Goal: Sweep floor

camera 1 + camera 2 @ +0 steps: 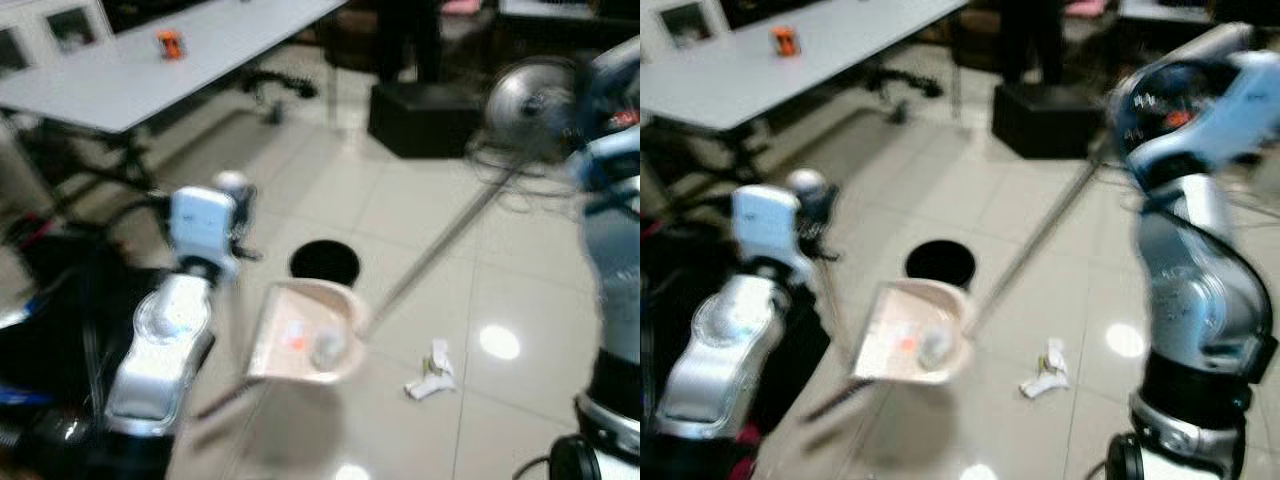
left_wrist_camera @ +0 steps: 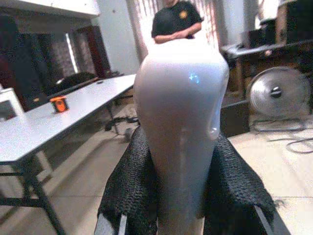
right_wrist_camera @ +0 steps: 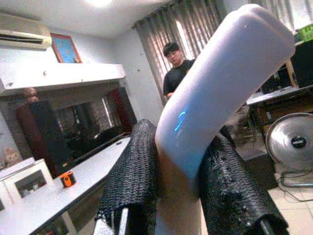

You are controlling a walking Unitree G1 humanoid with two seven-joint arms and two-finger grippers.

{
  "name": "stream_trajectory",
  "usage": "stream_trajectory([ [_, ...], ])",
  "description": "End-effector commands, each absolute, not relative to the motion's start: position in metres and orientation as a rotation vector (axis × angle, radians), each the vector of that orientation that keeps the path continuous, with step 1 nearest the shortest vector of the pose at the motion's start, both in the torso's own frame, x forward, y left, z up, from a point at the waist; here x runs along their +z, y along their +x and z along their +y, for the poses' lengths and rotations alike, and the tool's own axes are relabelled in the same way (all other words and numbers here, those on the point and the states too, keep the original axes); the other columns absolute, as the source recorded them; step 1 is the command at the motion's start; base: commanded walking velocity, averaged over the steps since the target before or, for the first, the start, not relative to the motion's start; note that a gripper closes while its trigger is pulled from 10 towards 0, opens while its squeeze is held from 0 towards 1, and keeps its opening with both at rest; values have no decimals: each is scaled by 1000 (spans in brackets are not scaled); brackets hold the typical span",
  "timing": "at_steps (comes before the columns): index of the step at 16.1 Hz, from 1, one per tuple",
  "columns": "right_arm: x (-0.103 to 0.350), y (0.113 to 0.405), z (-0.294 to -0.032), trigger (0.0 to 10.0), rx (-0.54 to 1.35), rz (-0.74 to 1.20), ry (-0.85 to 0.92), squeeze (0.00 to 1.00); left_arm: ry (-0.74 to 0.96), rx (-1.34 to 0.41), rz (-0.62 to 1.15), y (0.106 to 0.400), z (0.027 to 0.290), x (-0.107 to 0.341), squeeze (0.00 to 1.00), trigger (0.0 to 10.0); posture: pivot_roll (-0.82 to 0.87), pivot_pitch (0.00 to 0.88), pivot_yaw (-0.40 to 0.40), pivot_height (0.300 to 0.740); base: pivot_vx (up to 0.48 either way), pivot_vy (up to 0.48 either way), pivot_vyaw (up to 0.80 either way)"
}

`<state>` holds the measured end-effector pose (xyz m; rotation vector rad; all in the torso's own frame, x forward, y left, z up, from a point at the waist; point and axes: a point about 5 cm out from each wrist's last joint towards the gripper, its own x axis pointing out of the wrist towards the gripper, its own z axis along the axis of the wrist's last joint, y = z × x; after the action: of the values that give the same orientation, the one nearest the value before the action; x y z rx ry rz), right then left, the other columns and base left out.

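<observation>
A beige dustpan (image 1: 305, 335) hangs tilted just above the tiled floor, with an orange scrap (image 1: 294, 340) and a whitish lump (image 1: 327, 345) in it. My left gripper (image 2: 181, 171) is shut on the broom's pale handle top (image 2: 181, 98); that arm (image 1: 165, 330) reaches in from the lower left. The dustpan's thin stick (image 1: 1040, 235) slants from the upper right down to the pan's right side. My right gripper (image 3: 178, 181) is shut on the dustpan's white handle (image 3: 220, 88). Crumpled white paper (image 1: 432, 372) lies on the floor right of the pan.
A round black opening (image 1: 324, 262) lies just behind the dustpan. A grey table (image 1: 150, 70) with an orange item (image 1: 170, 43) stands at the back left. A black box (image 1: 420, 115) and a floor fan (image 1: 535, 100) with cables sit behind. A person (image 2: 176, 22) stands beyond.
</observation>
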<state>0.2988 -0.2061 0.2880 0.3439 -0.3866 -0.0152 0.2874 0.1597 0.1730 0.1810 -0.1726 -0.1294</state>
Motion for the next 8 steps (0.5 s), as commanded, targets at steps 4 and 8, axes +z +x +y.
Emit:
stream_trajectory([
  [4, 293, 295, -217, 10000, -53, -415, 338, 0, 177, -140, -218, 289, 153, 182, 0, 10000, -19, 0, 39, 740, 451, 0, 0],
  [8, 293, 296, -219, 10000, -65, -421, 333, 0, 175, -129, -216, 291, 154, 182, 0, 10000, -18, 0, 38, 740, 452, 0, 0],
])
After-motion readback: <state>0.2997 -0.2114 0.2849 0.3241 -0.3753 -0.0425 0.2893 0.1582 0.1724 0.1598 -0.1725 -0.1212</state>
